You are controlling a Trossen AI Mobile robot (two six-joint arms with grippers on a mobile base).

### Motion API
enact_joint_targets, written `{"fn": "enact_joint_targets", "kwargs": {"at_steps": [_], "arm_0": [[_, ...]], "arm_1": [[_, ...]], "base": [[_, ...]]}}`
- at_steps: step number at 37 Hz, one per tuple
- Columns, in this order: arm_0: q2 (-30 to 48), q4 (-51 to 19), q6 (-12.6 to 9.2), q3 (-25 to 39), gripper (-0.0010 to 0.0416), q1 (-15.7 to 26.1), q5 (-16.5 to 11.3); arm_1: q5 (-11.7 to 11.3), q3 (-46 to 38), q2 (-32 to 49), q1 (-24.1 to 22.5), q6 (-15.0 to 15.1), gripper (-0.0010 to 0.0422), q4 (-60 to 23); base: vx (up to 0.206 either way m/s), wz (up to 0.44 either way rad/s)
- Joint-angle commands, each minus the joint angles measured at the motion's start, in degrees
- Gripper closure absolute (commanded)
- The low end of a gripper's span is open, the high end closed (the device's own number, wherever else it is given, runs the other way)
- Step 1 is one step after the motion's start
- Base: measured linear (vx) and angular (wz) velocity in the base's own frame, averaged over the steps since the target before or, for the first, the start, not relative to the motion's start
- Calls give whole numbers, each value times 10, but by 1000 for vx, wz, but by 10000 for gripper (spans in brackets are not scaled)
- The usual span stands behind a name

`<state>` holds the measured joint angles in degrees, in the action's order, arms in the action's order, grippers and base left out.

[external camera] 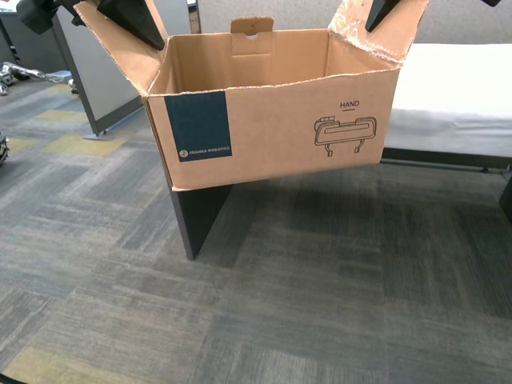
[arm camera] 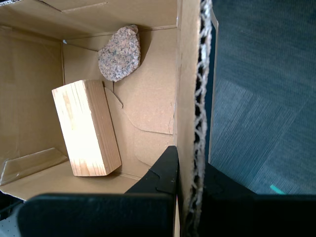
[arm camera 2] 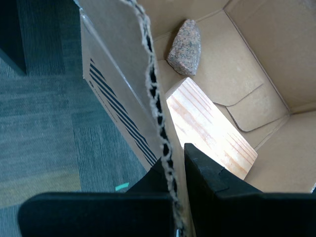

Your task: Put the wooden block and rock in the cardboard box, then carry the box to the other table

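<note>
Carrying the cardboard box (external camera: pixel 280 128) clear of the carpet, one flap edge pinched in my first gripper (arm camera: pixel 190 190) and the opposite flap pinched in my second gripper (arm camera 2: pixel 177 185), jaws pressed together on the corrugated edge in both wrist views. Inside on the box floor: wooden block (arm camera: pixel 86 128) lying flat, rock (arm camera: pixel 119 53) just beside its far end. Ahead, beyond the box toward the exterior view's right, the other table (external camera: pixel 456 88); a dark panel (external camera: pixel 198 214) below the box, near its path.
</note>
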<state>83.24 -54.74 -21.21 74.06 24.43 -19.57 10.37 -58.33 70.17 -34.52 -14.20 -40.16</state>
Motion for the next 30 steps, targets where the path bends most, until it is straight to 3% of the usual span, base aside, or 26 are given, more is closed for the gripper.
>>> {"fn": "enact_joint_targets", "kwargs": {"at_steps": [1,6,30], "arm_0": [[-1,3,3,1,406,0,4],[-1,3,3,1,407,0,4],[-3,-2,17,1,406,1,4]], "arm_1": [[18,0,0,-1,23,413,-1],[46,0,0,0,22,413,0],[45,1,0,0,23,413,9]], "base": [[211,-37],[212,-52],[220,-173]]}}
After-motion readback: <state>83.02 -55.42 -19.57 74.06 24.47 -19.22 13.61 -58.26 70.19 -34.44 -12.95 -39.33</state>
